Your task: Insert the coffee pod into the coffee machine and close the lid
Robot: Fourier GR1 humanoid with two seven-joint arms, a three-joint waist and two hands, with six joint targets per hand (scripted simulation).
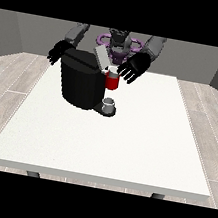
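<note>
1. At the view's right: hand [134, 68], holding coffee pod at fingertips, just beside raised lid [101, 57].
2. At the view's left: hand [57, 52] behind coffee machine [80, 83], fingers splayed, empty.
3. Coffee pod [111, 71]: upright, still sticking up above red holder [112, 81], axis vertical; probably light, rigid; best pinched by rim.
4. Lid tilted open.

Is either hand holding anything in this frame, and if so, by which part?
The coffee pod is held by its side, near the top. The hand at the view's right holds it at the red pod holder; the hand at the view's left hangs behind the coffee machine.
</note>
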